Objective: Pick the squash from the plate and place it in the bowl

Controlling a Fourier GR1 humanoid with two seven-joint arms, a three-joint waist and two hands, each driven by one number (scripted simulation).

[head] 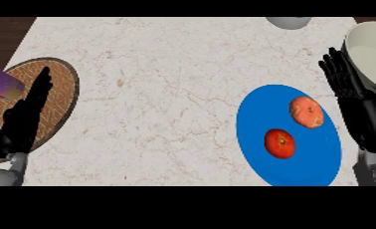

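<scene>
A blue plate (257, 123) lies at the right of the counter with two things on it. The orange, speckled squash (307, 112) sits toward the plate's far right, and a round red vegetable (280, 143) lies nearer me. The pale bowl (364, 49) is cut off by the view's right edge, beyond the plate. My right hand (345, 81) stands between plate and bowl, fingers straight and pointing away, open and holding nothing, just right of the squash. My left hand (28, 111) rests open at the far left.
A brown woven round mat (62, 88) lies at the left edge under my left hand, with a purple object (9, 86) partly showing on it. A grey rounded object (289, 22) sits at the counter's far edge. Dark floor shows past the counter's left corner.
</scene>
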